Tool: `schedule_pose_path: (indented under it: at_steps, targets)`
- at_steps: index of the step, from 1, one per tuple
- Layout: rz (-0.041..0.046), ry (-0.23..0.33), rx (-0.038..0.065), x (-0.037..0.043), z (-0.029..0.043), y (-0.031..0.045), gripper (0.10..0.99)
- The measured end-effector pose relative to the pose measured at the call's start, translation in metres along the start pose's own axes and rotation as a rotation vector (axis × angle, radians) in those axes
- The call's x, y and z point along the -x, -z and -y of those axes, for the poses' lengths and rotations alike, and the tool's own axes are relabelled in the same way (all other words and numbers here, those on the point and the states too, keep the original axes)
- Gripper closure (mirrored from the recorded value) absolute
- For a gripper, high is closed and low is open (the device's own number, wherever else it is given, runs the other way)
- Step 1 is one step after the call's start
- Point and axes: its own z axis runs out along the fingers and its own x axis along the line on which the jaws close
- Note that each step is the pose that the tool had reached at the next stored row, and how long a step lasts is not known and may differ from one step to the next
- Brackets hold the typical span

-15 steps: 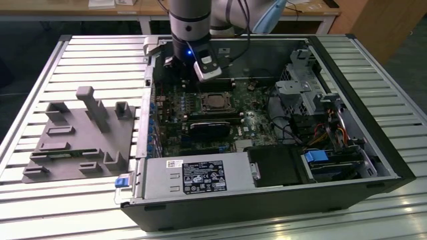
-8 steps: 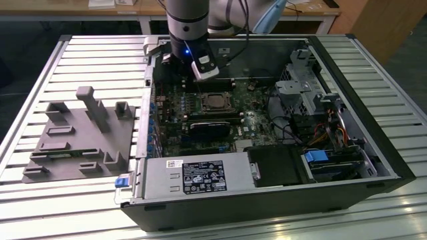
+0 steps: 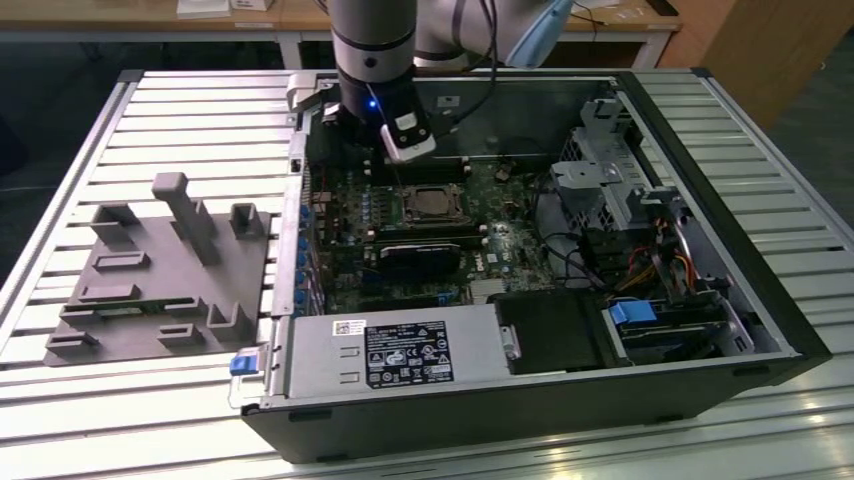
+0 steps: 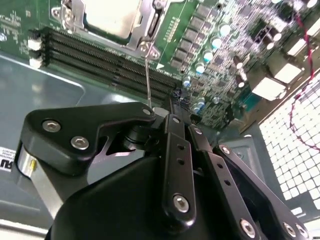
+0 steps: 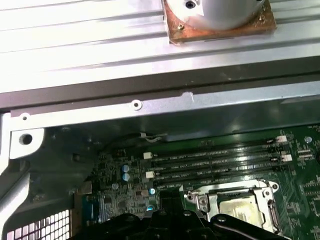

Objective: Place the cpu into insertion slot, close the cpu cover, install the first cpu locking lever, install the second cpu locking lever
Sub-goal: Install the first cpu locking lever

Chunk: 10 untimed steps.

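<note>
Black fingers, drawn together, hang beside the memory slots, apart from the cpu seated in the insertion slot.

A robotics workshop: robot arm over an open computer case on a slatted metal bench

In the second wrist view the cpu and slot are cut off by the picture's edge. Beside the slot, the end of a lever hides behind the gripper.
</note>
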Motion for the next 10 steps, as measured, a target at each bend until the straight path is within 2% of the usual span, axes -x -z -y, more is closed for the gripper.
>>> schedule_pose_path:
  at_steps: [2, 4, 10]
  targets:
    - [-0.0019, 0.0, 0.014, 0.0, 0.0004, -0.0004, 0.984]
    - [-0.0026, 0.0, 0.02, 0.0001, 0.0006, -0.0013, 0.984]
    - [-0.0029, -0.001, 0.022, 0.0078, -0.0001, -0.0025, 0.984]
